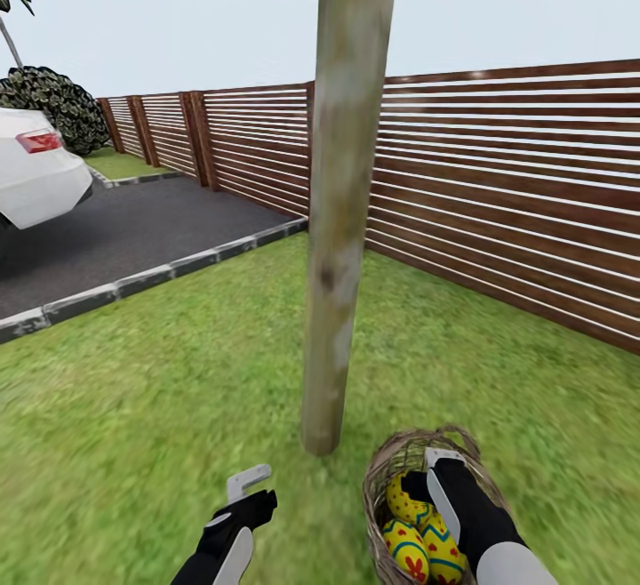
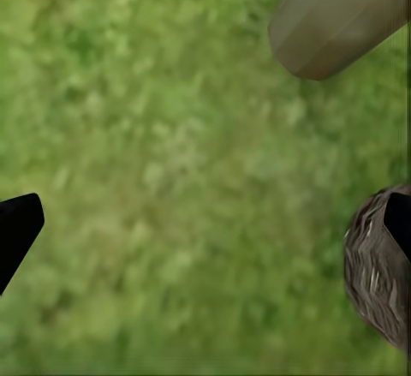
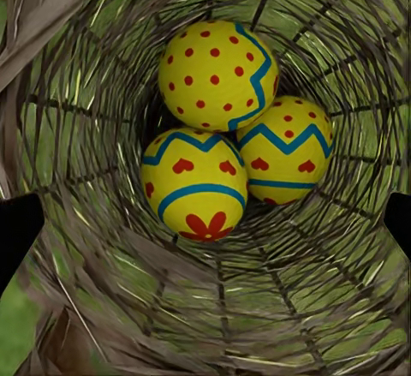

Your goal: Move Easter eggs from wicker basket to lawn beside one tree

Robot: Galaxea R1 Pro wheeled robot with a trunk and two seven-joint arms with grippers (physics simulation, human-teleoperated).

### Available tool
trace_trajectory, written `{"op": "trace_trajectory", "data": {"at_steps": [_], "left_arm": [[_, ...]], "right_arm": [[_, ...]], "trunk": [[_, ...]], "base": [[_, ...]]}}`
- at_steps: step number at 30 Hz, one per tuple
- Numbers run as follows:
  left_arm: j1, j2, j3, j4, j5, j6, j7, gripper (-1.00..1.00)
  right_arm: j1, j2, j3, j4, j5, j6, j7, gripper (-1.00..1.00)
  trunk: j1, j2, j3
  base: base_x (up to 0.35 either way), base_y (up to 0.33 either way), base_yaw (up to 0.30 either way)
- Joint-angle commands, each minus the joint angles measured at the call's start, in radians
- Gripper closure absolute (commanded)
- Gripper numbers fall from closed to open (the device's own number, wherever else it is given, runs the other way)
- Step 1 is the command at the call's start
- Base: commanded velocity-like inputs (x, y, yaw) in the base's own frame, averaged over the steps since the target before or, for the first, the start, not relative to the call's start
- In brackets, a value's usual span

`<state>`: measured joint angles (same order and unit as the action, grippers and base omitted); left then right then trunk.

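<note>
right arm's fingers [image 1: 425, 476] spread apart inside the wicker basket [image 1: 391, 465] above three easter eggs [image 3: 214, 76]; left arm's fingers [image 1: 252, 489] apart.

Bright flat daylight; lawn [image 1: 160, 389] texture blurred

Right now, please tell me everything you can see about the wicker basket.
The wicker basket is round and bucket-shaped, woven openly from brown-grey strands, so green grass shows through its wall. It stands upright on the lawn, close beside the tree trunk. Three yellow Easter eggs with red marks and blue bands lie together at its bottom. The right gripper reaches into its open top, fingers spread.
</note>
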<state>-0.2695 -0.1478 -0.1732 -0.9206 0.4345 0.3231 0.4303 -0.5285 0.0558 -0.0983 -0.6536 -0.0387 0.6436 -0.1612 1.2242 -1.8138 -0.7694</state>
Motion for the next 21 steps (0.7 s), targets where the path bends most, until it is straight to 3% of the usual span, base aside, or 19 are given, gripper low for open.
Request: {"op": "trace_trajectory", "data": {"at_steps": [1,8,21], "left_arm": [[0.0,0.001,-0.003,-0.002,0.009,0.003,0.008,-1.0],[0.0,0.0,-0.004,-0.002,0.008,0.004,0.01,-1.0],[0.0,-0.003,-0.005,-0.003,0.007,0.004,0.011,-1.0]], "right_arm": [[0.0,0.001,-0.003,-0.001,-0.004,0.004,-0.004,-1.0],[-0.001,0.0,-0.003,-0.001,-0.004,0.004,-0.004,-1.0],[0.0,-0.003,-0.003,-0.001,-0.004,0.004,-0.004,-1.0]], "trunk": [[0.0,0.0,-0.001],[0.0,0.0,-0.001],[0.05,-0.091,-0.042]], "base": [[0.14,-0.083,0.0],[0.051,-0.03,0.0],[0.003,-0.002,0.0]]}}
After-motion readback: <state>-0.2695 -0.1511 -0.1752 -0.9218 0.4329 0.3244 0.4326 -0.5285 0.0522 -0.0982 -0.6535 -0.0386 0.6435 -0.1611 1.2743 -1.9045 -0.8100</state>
